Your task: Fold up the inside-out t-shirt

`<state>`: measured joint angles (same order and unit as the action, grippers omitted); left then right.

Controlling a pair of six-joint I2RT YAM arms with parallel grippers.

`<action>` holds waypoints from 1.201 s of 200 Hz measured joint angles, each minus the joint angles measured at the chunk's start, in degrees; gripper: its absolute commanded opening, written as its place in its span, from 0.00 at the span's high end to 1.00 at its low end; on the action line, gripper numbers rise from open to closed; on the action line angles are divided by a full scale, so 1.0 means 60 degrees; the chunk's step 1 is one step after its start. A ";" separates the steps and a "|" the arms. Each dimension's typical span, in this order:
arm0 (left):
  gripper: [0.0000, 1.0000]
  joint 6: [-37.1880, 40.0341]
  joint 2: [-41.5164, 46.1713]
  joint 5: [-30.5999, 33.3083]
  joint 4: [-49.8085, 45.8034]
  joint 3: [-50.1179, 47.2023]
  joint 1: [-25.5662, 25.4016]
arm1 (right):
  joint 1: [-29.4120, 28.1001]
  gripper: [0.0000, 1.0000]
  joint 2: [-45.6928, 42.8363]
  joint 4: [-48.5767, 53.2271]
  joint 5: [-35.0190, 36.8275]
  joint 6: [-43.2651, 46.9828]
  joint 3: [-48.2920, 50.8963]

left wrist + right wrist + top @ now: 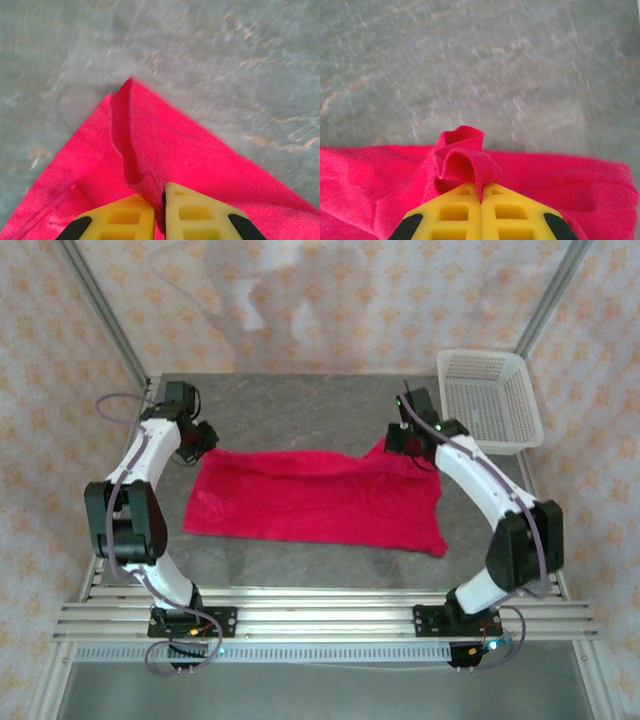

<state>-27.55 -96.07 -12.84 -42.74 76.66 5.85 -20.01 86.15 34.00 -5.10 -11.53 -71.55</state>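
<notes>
The inside-out t-shirt (320, 500) is a bright red cloth spread flat across the middle of the grey table. My left gripper (203, 442) sits at its far left corner; in the left wrist view the yellow fingers (200, 212) are shut on a pinched ridge of the red t-shirt (150, 150), gripper (161, 200). My right gripper (410, 443) is at the shirt's far right corner, slightly raised. There the yellow fingers (515, 210) are shut on a curled fold of the t-shirt (465, 160), gripper (481, 192).
A white plastic mesh basket (488, 398) stands at the table's far right corner. Bare grey table (300, 410) lies beyond the shirt. The metal frame rails (320, 615) run along the near edge by the arm bases.
</notes>
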 measured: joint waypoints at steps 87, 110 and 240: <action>0.76 -0.0229 0.1198 -0.0106 0.1002 -0.3111 0.0277 | -0.0036 0.75 -0.2160 -0.1082 -0.0455 -0.1260 0.4280; 0.64 -0.0328 0.1224 -0.0091 0.1067 -0.3501 0.0277 | -0.0036 0.56 -0.2280 -0.1177 -0.0656 -0.1552 0.4874; 0.59 -0.0976 0.2127 0.0044 0.1548 -0.3559 -0.1286 | -0.0375 0.52 0.0036 -0.0692 -0.0390 -0.1719 0.2743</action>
<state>-33.41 -83.31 -12.58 -33.45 55.31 -1.87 -22.26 86.37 29.85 -7.44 -21.85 -55.09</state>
